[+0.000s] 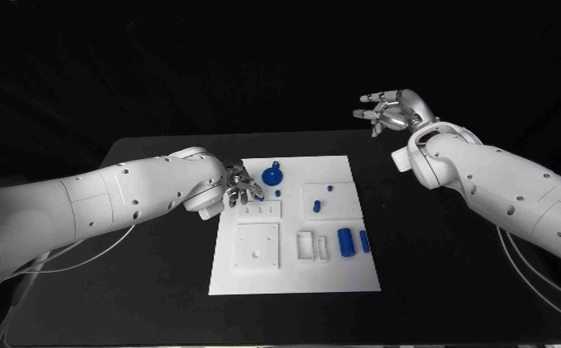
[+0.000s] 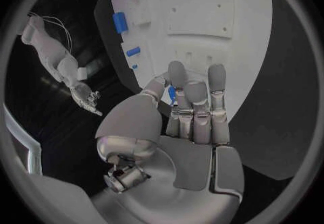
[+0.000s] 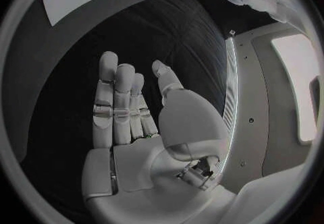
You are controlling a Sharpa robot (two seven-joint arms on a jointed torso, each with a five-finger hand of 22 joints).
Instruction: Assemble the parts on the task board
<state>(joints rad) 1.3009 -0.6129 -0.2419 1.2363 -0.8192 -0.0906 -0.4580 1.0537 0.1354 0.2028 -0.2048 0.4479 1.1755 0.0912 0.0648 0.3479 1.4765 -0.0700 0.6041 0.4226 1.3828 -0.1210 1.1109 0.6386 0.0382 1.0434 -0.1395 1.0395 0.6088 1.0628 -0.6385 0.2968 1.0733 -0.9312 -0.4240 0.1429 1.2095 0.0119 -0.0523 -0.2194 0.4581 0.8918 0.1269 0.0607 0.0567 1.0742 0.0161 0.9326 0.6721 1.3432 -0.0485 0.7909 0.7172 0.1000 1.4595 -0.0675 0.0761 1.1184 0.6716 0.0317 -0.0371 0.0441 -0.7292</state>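
Now, L hand (image 1: 240, 188): fingers closed, holds small blue part, just beside blue round part (image 1: 272, 175).
R hand (image 1: 396, 111): released, well apart from task board (image 1: 333, 275).
Nearer: L.

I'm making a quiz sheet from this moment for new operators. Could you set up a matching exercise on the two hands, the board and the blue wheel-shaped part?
Things:
1. left robot hand
2. right robot hand
3. task board
4. blue wheel-shaped part

Descriptions:
A. white plate lying in the middle of the black table
B. lies on the board's far end
C. raised beyond the table's far right corner, holding nothing
D. over the board's left edge, fingers closed on a small blue part

Pairs: 1-D, 2-C, 3-A, 4-B
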